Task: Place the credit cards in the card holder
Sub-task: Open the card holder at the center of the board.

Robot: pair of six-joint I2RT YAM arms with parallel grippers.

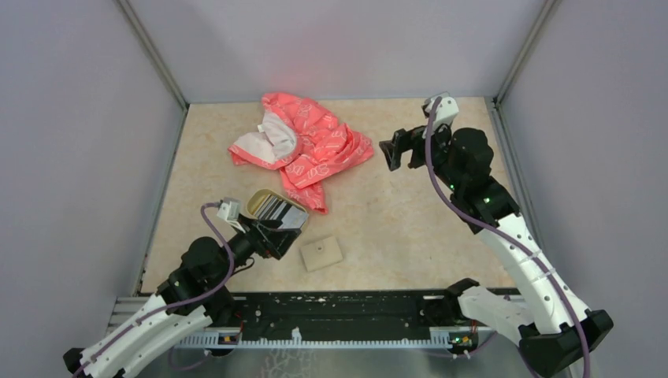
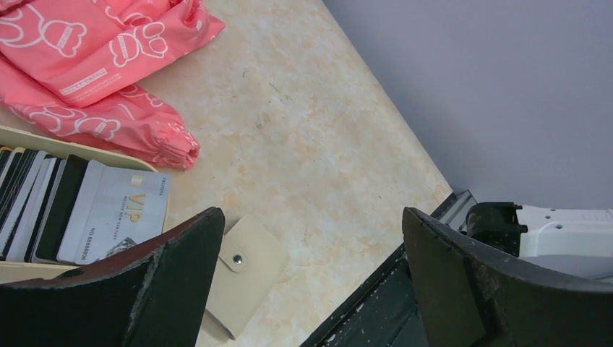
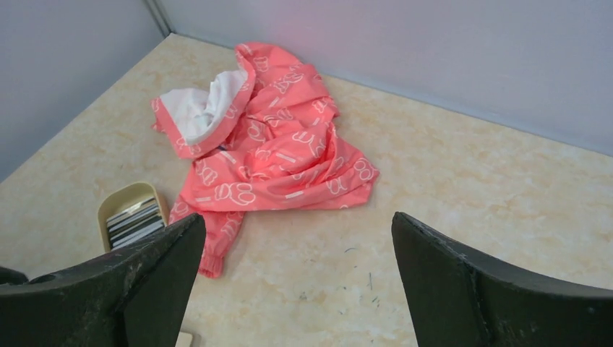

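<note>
Several credit cards (image 1: 277,209), dark and pale, stand side by side in an oval gold-rimmed dish (image 1: 254,200) at the near left. In the left wrist view a pale "VIP" card (image 2: 119,210) lies foremost in the stack. The card holder (image 1: 321,253), a flat tan pouch with a snap dot, lies closed on the table just right of the dish; it also shows in the left wrist view (image 2: 246,264). My left gripper (image 1: 285,231) is open and empty, above the dish's near edge and the holder (image 2: 311,217). My right gripper (image 1: 392,153) is open and empty, raised over the far right (image 3: 298,220).
A pink-red patterned cloth (image 1: 315,146) lies crumpled at the back centre, its sleeve reaching down beside the dish (image 2: 94,65) (image 3: 275,159). Grey walls enclose the table on three sides. A black rail (image 1: 339,311) runs along the near edge.
</note>
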